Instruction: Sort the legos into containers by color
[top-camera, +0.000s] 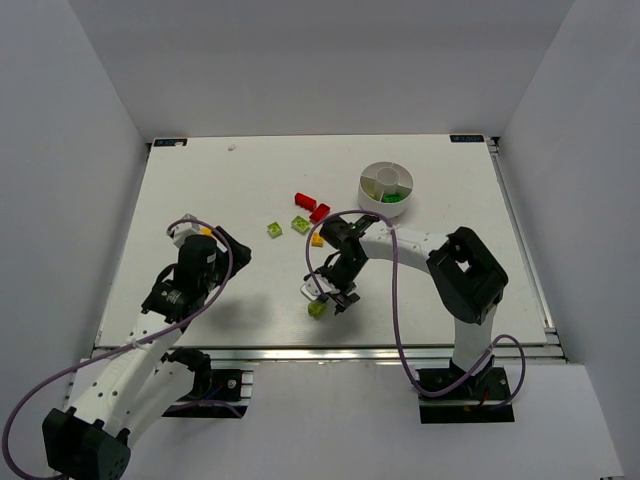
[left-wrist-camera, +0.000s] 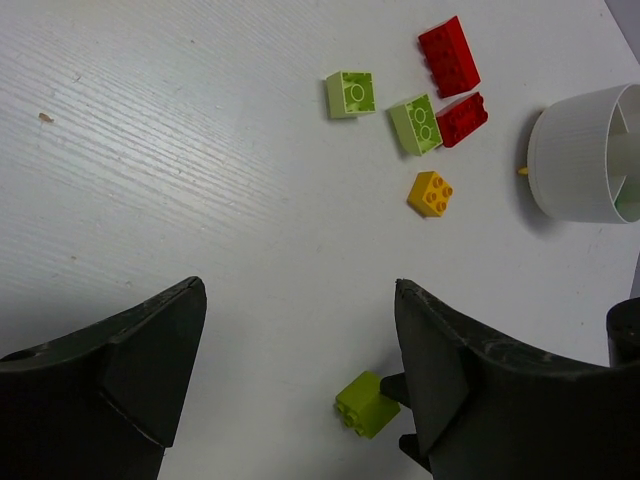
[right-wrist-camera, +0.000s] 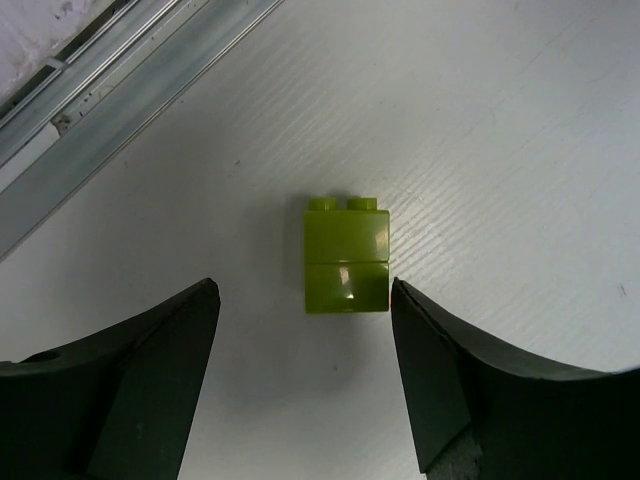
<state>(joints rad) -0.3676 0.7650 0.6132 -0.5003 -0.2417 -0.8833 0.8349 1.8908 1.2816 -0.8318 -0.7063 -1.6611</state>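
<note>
Your right hand (right-wrist-camera: 300, 292) open, hovering over lime-green lego (right-wrist-camera: 346, 255) lying on table (right-wrist-camera: 500, 120) near front rail (right-wrist-camera: 130, 90). Your left hand (left-wrist-camera: 298, 295) open, empty. White dish (top-camera: 372, 197) well apart, far side.

Nothing written can be read in any of the views: no words, numbers or brand marks. A small dark tag (top-camera: 168, 143) sits at the far left corner of the tabletop (top-camera: 250, 190), and a second tag (top-camera: 467, 138) sits at the far right corner. Any print on them is too small to make out.
</note>
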